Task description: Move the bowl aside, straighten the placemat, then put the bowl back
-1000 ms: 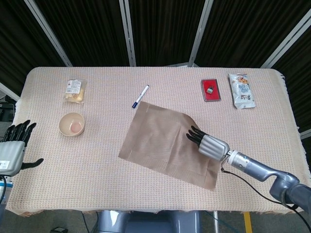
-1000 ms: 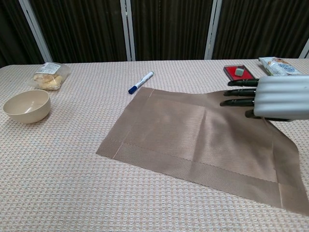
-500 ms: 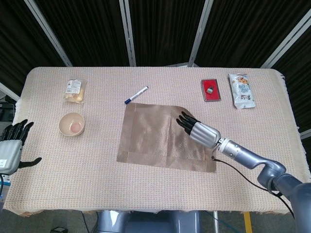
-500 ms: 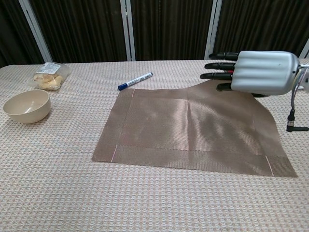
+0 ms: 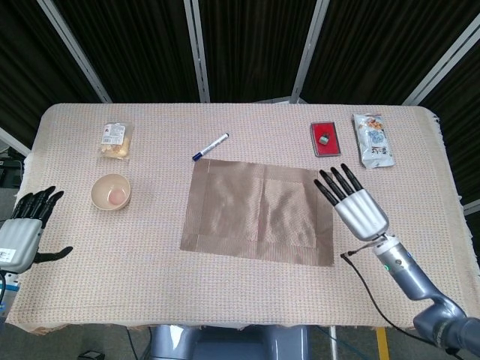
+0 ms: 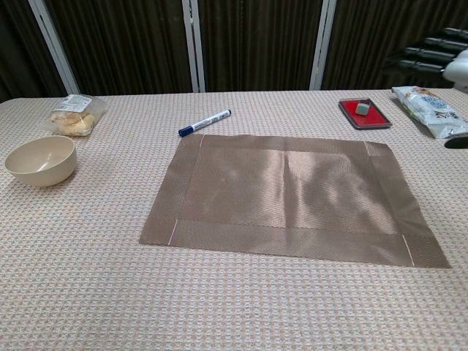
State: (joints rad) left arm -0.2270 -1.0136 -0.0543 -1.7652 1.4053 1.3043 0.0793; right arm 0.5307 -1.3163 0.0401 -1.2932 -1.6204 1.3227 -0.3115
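The brown placemat lies flat and square to the table's edges in the middle. The cream bowl stands empty on the cloth well to the left of the mat. My right hand hovers off the mat's right edge, lifted, fingers spread, holding nothing. My left hand hovers over the table's left edge, fingers apart and empty, below and left of the bowl.
A blue-capped marker lies just behind the mat's far left corner. A bag of snacks sits behind the bowl. A red tin and a snack packet lie at the far right.
My right hand turned the mat from skewed to square, then lifted off it and drew back to the right. The left hand shifted slightly; the bowl stayed put.
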